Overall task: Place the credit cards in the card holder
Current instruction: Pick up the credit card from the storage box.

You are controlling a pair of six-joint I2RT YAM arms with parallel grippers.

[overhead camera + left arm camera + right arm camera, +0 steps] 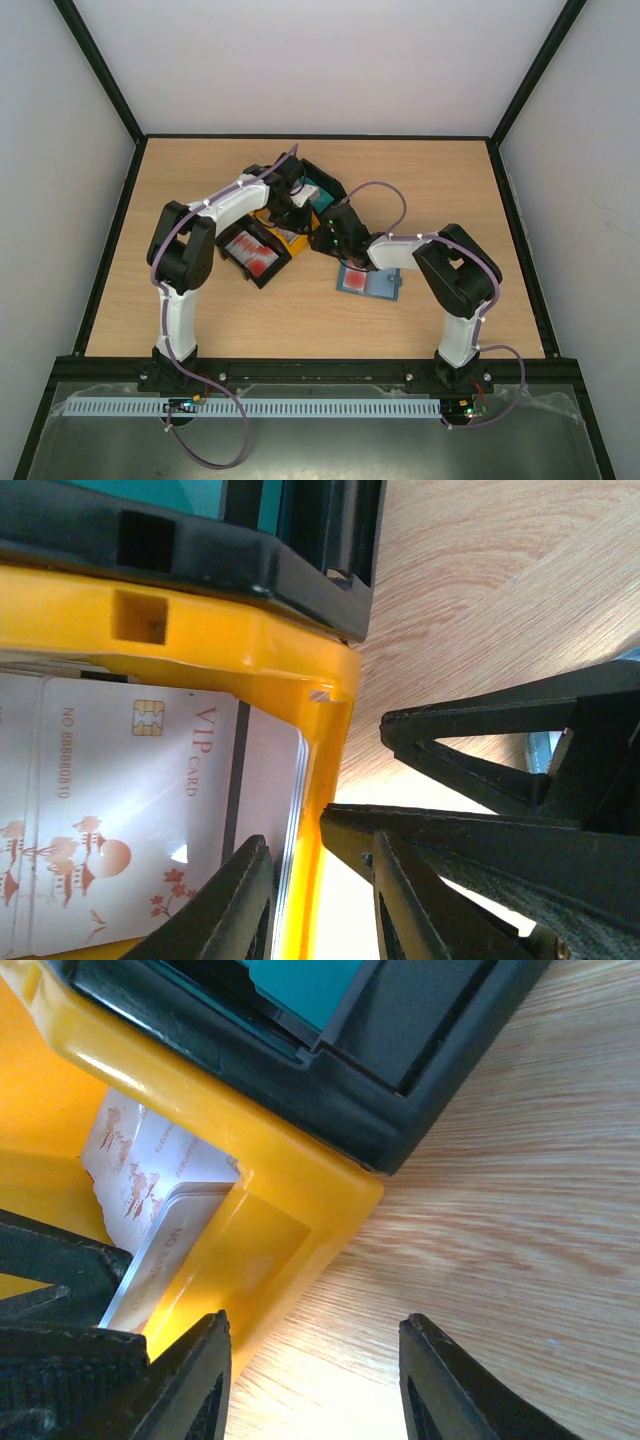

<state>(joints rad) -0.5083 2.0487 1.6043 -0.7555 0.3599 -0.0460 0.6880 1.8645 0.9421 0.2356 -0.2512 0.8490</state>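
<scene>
The left gripper (320, 855) has its fingers spread. 1 finger lies over the stack of credit cards (130, 810) in the yellow tray (230, 640), and the other sits just outside the tray's wall, with a sliver of tabletop (480, 590) showing between them. The right gripper (315, 1330) hangs beside that tray's corner, its 2 fingers wide apart over bare wood and pinching nothing. The card holder (385, 285) lies flat near the right arm, apart from the trays, with 1 pink-printed card (355, 279) on it. A black tray (243, 262) holds more red-printed cards.
</scene>
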